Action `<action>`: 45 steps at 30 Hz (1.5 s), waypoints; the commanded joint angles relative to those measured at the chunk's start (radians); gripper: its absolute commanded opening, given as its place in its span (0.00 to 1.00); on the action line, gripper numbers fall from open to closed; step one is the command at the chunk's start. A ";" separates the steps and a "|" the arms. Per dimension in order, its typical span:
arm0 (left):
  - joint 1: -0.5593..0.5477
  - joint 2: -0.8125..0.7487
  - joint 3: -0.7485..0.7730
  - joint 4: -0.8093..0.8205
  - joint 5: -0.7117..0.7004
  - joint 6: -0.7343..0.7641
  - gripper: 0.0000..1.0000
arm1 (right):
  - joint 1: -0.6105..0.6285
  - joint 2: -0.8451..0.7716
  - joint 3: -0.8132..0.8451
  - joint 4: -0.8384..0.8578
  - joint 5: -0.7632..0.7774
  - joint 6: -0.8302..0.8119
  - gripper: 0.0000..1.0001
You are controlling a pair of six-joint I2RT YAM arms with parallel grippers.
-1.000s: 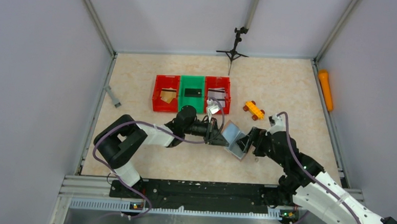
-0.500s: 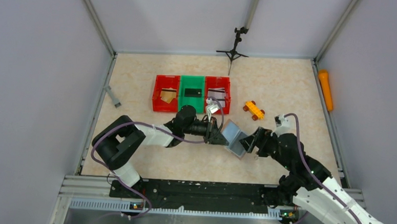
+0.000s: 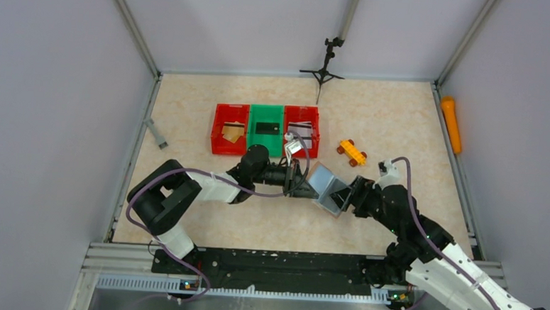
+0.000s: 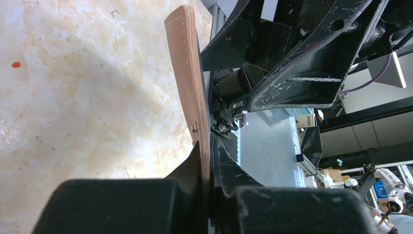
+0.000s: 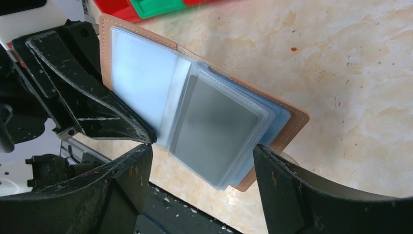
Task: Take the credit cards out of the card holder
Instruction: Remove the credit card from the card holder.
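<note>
The tan-brown card holder (image 3: 325,187) is held open above the table between both arms. My left gripper (image 3: 304,186) is shut on its left cover, which shows edge-on in the left wrist view (image 4: 187,73). My right gripper (image 3: 344,198) is open, its jaws either side of the holder's clear grey sleeves (image 5: 214,127) without closing on them. A light blue layer (image 5: 278,115) shows behind the sleeves. A tan-gold card (image 3: 232,132), a black card (image 3: 266,127) and a white-grey card (image 3: 300,130) lie in the bins.
Two red bins (image 3: 219,142) (image 3: 314,139) flank a green bin (image 3: 265,146) behind the holder. A yellow-orange toy car (image 3: 352,152) sits to the right. An orange cylinder (image 3: 451,124) lies at the right wall, a small tripod (image 3: 324,65) at the back, a grey tool (image 3: 156,133) at the left.
The card holder has stayed in place with the left gripper. The right gripper stays open around the sleeves.
</note>
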State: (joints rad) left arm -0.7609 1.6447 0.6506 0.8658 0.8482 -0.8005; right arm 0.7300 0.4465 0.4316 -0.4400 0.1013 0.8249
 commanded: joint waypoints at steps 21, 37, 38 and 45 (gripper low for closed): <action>0.003 -0.002 0.008 0.077 0.027 -0.013 0.00 | -0.006 -0.055 0.016 0.122 -0.078 0.023 0.61; 0.003 0.009 0.012 0.083 0.036 -0.021 0.00 | -0.007 0.000 0.009 0.229 -0.136 0.017 0.69; 0.003 0.011 0.013 0.084 0.037 -0.023 0.00 | -0.007 -0.001 0.007 0.239 -0.140 0.016 0.68; 0.003 0.015 0.010 0.101 0.043 -0.036 0.00 | -0.007 0.009 -0.009 0.301 -0.166 0.008 0.68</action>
State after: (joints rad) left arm -0.7589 1.6543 0.6506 0.8837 0.8680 -0.8284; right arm 0.7300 0.4473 0.4316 -0.2256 -0.0376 0.8459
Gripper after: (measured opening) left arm 0.043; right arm 0.682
